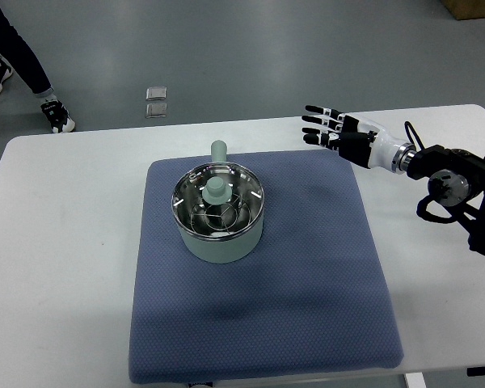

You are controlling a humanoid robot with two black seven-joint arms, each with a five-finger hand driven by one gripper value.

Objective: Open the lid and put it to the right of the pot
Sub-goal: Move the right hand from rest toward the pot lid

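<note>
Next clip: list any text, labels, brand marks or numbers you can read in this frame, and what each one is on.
None readable.
pot: no print visible on its wall.
glass lid: only short white marks around the rim, no characters.
blue mat: plain.
right hand: no lettering visible.
shoes: any markings are too small to read.

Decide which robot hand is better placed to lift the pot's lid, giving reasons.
Right. The right robot hand hovers open above the table, right of the pot and its lid; no left arm is in view.
</note>
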